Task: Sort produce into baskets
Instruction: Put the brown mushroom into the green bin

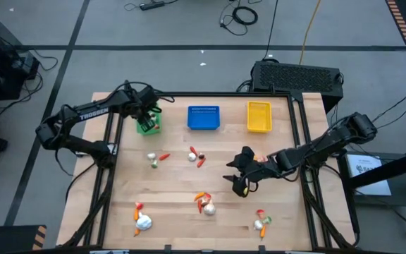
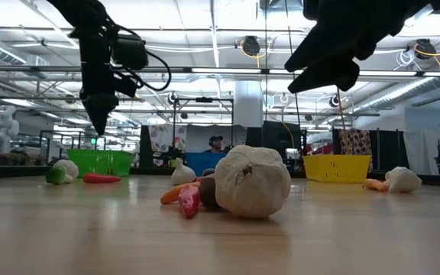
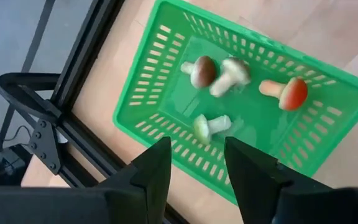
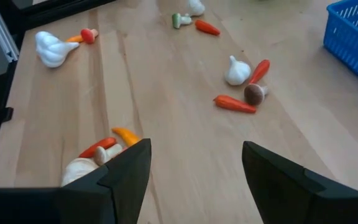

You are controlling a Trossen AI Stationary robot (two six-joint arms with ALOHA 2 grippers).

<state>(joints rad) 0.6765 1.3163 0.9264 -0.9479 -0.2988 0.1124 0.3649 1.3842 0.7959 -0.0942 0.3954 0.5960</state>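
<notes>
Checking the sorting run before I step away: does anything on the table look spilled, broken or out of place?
Nothing stands out. The green basket sits upright and holds four small mushrooms, none outside its walls. The blue basket and yellow basket stand square at the far edge. The remaining produce lies loose on the table, unsorted.

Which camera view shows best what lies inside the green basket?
The left wrist view: it looks down into the green basket at four mushrooms. The high view shows it partly under the left gripper; the low view shows only its wall.
</notes>
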